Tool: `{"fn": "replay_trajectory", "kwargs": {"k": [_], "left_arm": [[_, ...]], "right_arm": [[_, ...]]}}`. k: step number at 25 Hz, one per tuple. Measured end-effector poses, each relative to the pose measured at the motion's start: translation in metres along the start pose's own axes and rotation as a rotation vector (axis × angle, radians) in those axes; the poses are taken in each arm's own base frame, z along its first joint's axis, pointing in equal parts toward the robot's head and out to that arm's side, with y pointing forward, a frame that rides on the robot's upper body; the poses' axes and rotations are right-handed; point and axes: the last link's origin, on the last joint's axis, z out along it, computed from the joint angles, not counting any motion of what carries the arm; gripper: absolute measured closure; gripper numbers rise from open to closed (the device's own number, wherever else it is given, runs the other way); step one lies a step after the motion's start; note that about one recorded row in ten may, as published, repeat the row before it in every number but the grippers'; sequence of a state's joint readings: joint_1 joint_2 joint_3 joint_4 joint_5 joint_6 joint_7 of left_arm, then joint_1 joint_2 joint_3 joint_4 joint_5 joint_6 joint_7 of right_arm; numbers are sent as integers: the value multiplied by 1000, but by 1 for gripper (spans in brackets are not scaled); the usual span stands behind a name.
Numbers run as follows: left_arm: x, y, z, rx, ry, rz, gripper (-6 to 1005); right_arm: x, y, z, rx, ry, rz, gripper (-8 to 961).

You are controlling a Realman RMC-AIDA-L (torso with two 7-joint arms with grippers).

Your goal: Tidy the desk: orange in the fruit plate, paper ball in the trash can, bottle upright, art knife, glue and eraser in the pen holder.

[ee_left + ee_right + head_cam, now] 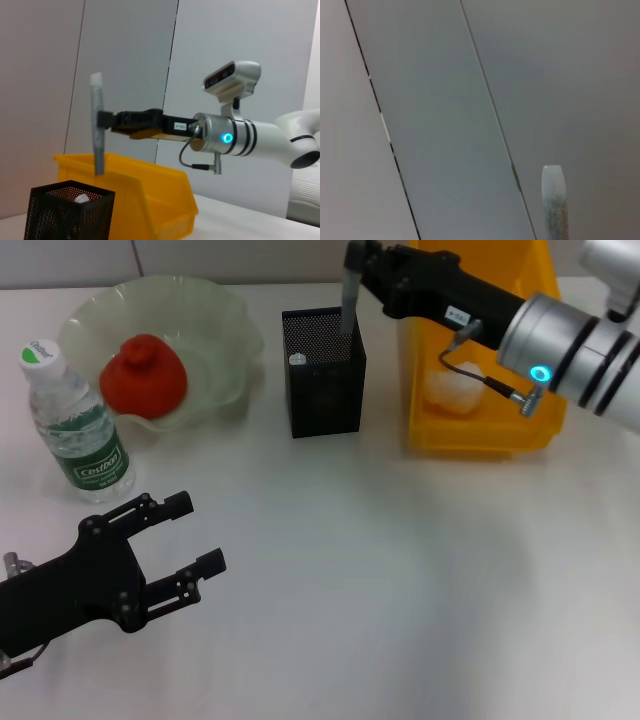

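A lumpy red-orange orange sits in the pale-green translucent fruit plate with its wavy rim, at the far left of the plain white desk. Just in front stands the clear bottle, upright, green label, white cap. The square black mesh pen holder stands mid-desk; a slim grey art knife hangs upright above its opening. The white crumpled paper ball lies inside the bright yellow trash can beside it.

The right arm is silver-white with black bands, a glowing cyan ring, a thin black cable and a black pincer. The left pincer is matte black.
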State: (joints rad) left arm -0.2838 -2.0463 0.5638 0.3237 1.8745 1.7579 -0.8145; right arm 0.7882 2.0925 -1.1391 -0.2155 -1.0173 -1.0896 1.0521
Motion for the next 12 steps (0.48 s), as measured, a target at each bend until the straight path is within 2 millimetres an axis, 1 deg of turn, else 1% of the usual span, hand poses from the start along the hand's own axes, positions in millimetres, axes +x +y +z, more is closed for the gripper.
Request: {"fn": "replay_trajectory", "kwargs": {"k": [1, 5, 12], "left_arm": [[0, 0, 0, 0, 0, 0, 241], [0, 0, 0, 0, 2, -1, 241], [0, 0, 1, 0, 2, -1, 241]], "right_arm": [[0, 0, 0, 0, 0, 0, 751], [6, 1, 13, 10, 89, -57, 731], [12, 6, 16, -14, 138, -96, 698]]}}
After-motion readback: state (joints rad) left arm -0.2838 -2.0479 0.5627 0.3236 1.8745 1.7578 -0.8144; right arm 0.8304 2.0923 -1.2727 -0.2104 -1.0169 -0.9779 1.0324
